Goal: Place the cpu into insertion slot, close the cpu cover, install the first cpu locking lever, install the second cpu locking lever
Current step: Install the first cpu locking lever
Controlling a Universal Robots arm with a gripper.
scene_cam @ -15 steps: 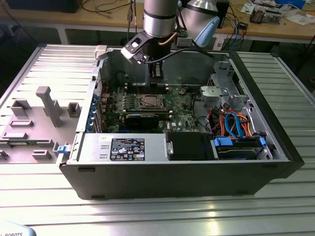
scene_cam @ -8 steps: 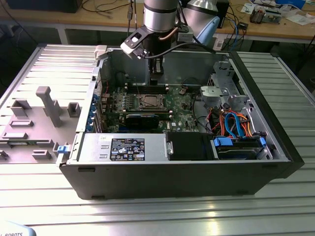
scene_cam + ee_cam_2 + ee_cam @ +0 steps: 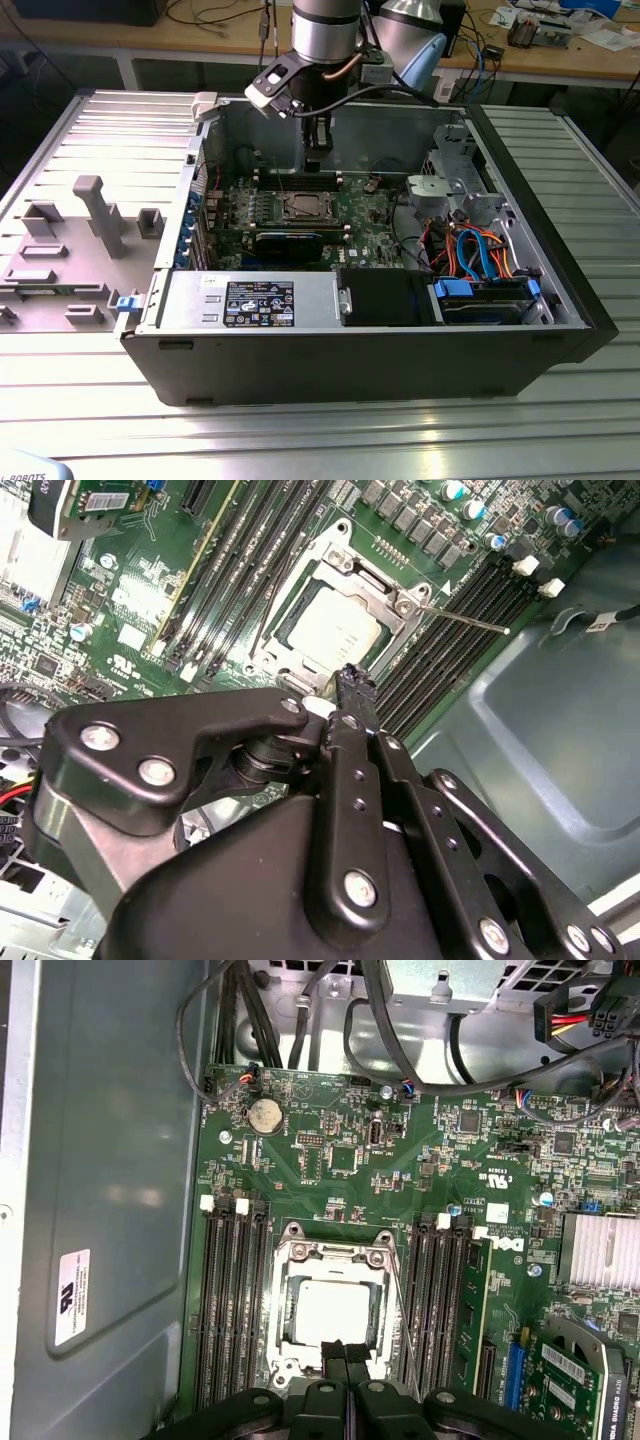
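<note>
The cpu [image 3: 330, 1312] lies flat in the insertion slot [image 3: 303, 207] on the green motherboard, its silver-grey top showing in both wrist views [image 3: 335, 628]. The cpu cover [image 3: 328, 1256] lies down over it as a silvery frame, with the chip visible through its window. A thin locking lever rod [image 3: 465, 618] juts out from the socket corner over the memory slots [image 3: 398, 1305]. My gripper [image 3: 350, 677] hovers just above the socket's edge, shut with nothing between its fingers [image 3: 345, 1352]. In the exterior view the gripper [image 3: 316, 158] hangs inside the case above the board's far side.
The open computer case [image 3: 560, 300] has tall metal walls around the board. Black memory slots [image 3: 228, 1300] flank the socket. A graphics card [image 3: 290, 242] sits in front of it. Cables [image 3: 470, 250] and drive bays fill the exterior view's right. Grey fixtures [image 3: 95, 210] stand on the table.
</note>
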